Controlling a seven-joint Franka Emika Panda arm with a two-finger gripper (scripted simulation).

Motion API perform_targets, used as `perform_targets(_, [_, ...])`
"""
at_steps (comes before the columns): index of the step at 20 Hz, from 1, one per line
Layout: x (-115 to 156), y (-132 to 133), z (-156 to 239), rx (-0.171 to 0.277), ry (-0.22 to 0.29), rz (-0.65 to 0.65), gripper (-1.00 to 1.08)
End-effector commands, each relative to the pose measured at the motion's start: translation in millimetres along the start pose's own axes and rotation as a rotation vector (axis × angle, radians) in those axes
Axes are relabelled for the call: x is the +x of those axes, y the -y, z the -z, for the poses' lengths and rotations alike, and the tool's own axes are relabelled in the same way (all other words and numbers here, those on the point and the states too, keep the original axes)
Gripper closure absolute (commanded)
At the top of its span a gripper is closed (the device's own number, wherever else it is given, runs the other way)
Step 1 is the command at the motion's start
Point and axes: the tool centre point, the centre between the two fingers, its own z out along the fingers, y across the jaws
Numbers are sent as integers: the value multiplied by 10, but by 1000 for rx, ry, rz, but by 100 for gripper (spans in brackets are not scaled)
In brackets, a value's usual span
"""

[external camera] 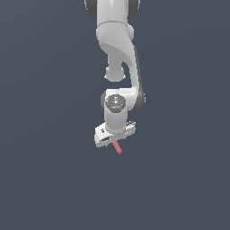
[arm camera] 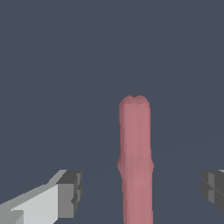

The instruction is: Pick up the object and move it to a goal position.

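Observation:
The object is a thin pinkish-red rod [external camera: 117, 148] with a rounded end. In the exterior view it pokes out from under my white gripper [external camera: 114, 136], most of it hidden by the hand. In the wrist view the rod [arm camera: 136, 162] lies lengthwise between my two fingers. One grey pad [arm camera: 70, 194] and the other pad [arm camera: 213, 189] stand well apart on either side of the rod and do not touch it. The gripper [arm camera: 141, 192] is open and straddles the rod.
A flat dark blue-grey surface [external camera: 49, 170] fills both views. The white arm [external camera: 117, 45] comes down from the top centre of the exterior view. No goal marker shows.

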Motion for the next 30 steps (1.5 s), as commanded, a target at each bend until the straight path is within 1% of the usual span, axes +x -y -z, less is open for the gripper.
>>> perform_targets(1, [-7,4,-136,0,1,2,-92])
perform_targets(5, [-7,3,-280,0,1,3,-92])
perform_targets(9, [3,-3,-312,0,1,3,-92])
perform_targets(10, [3,-3,-312,0,1,3,108])
perform_targets(23, [5,4,-285,0,1,3,108])
perform_targets(30, [28,72,-4,0,1,4,108])
